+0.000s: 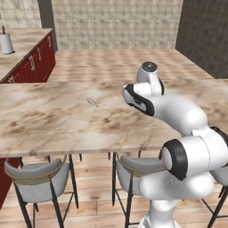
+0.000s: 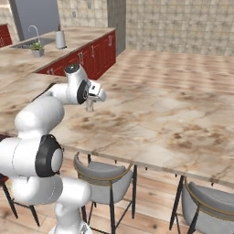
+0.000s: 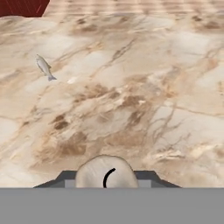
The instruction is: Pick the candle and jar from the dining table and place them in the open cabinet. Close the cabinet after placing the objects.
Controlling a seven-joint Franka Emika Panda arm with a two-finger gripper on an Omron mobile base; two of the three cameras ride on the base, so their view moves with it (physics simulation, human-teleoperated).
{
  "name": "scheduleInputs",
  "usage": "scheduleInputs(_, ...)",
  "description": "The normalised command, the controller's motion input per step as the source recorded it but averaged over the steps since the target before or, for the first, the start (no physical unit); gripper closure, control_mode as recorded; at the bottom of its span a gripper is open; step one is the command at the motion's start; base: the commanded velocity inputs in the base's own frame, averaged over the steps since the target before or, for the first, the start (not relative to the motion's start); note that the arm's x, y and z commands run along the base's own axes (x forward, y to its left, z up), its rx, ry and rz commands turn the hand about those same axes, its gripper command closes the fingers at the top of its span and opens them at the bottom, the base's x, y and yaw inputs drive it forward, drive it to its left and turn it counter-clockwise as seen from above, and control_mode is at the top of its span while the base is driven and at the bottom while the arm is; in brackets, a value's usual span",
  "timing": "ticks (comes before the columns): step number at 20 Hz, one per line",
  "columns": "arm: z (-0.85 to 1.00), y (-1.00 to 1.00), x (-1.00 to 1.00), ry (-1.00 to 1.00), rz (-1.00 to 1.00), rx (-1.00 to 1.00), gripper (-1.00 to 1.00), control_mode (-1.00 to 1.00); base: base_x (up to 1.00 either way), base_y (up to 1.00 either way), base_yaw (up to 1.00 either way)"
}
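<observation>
The white arm's pincer (image 2: 90,108) hangs over the long beige, brown-veined marble tabletop (image 1: 53,124), left of centre in the right base view. In the hand view a small pale-grey round-topped cylinder, which I take for the candle (image 3: 106,174), sits at the bottom centre between the dark finger tips, so the pincer looks closed on it; whether it is lifted clear of the marble cannot be told. A small silvery fish (image 3: 45,67) lies in the upper left of the hand view, well apart from the candle. By my reckoning the task is at its first stage: the candle is grasped but not yet carried off, and the glass jar, the placing of both and the closing of the red cabinet remain.
</observation>
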Motion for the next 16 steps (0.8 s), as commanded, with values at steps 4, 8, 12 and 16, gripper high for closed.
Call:
scheduleInputs(4, 0.0, 0.0, 0.0, 0.0, 0.0, 0.0, 1.0, 1.0, -0.44, 0.61, 0.23)
scheduleInputs(8, 0.0, 0.0, 0.0, 0.0, 0.0, 0.0, 1.0, 1.0, -0.1, 0.88, 0.33)
scheduleInputs(12, 0.0, 0.0, 0.0, 0.0, 0.0, 0.0, 1.0, 1.0, 0.02, 1.0, 0.41)
scheduleInputs(16, 0.0, 0.0, 0.0, 0.0, 0.0, 0.0, 1.0, 1.0, 0.24, 1.0, 0.43)
